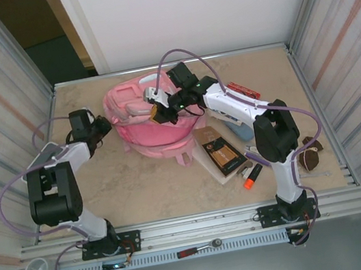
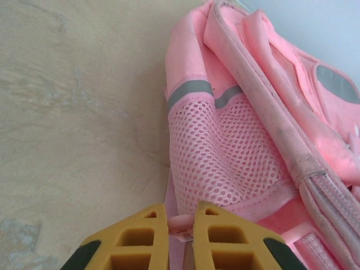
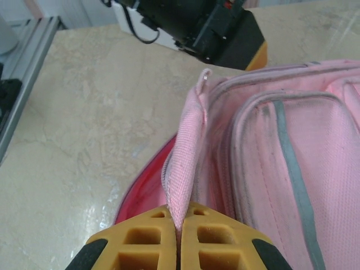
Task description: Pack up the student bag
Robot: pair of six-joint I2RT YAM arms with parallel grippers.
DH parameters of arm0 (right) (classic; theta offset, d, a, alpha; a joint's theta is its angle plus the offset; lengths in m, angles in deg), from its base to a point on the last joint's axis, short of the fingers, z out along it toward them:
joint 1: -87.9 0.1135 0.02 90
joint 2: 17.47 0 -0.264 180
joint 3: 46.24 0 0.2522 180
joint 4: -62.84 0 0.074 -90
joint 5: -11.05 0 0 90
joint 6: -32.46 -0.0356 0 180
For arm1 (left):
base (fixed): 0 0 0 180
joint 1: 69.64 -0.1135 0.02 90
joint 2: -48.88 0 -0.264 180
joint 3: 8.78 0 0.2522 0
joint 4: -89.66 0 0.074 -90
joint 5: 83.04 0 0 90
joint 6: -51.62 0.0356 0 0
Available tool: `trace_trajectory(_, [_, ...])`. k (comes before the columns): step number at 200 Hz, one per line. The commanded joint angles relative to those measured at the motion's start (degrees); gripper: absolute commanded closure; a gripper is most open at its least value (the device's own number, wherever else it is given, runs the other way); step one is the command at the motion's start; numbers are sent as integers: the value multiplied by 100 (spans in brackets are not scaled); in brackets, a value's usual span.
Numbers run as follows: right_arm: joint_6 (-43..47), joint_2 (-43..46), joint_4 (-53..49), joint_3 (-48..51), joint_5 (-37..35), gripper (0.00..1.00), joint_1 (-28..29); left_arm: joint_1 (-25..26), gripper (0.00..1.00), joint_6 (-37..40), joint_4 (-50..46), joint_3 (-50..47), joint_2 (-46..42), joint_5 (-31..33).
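Packing seems barely begun: left hand [image 2: 181,216] and right hand [image 3: 180,216] each pinch the student bag [image 1: 146,134] fabric, while a book [image 1: 224,155] and marker [image 1: 252,177] lie unpacked toward the table's [image 1: 141,190] right edge.

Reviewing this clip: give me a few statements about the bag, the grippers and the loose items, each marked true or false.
1. The right gripper is shut on a fabric edge of the student bag. True.
2. The left gripper hangs open in the air. False: it pinches pink fabric of the bag below the mesh pocket.
3. The orange-capped marker lies inside the bag. False: it lies on the table, right of the bag.
4. The bag has a mesh pocket. True.
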Motion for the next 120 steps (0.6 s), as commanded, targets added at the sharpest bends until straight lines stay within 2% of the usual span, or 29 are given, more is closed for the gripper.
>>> trace_trajectory(1, [-680,-67,568,-467,-481,100,48,-250,79,-120,3,-52,-352,315])
trace_trajectory(11, [-828,-154,663,-565,-834,100,115,-255,65,-93,-107,-181,-703,257])
trace_trajectory(29, [-1053,-375,777,-963,-943,100,146,-246,43,92,-348,-388,-1402,227])
trace_trajectory(55, [-1288,-805,677,-1807,-768,100,144,-242,24,507,-518,-523,-2394,269])
trace_trajectory(69, [-1351,-1046,495,-2304,-608,100,157,-191,18,721,-413,-562,-2776,284])
trace_trajectory(88, [-1259,-1240,58,-2791,-597,99,166,-42,16,1139,-73,-562,-2981,138])
trace_trajectory(120, [-853,-1237,-767,-3153,-463,97,127,414,15,2747,905,-692,-2966,-626])
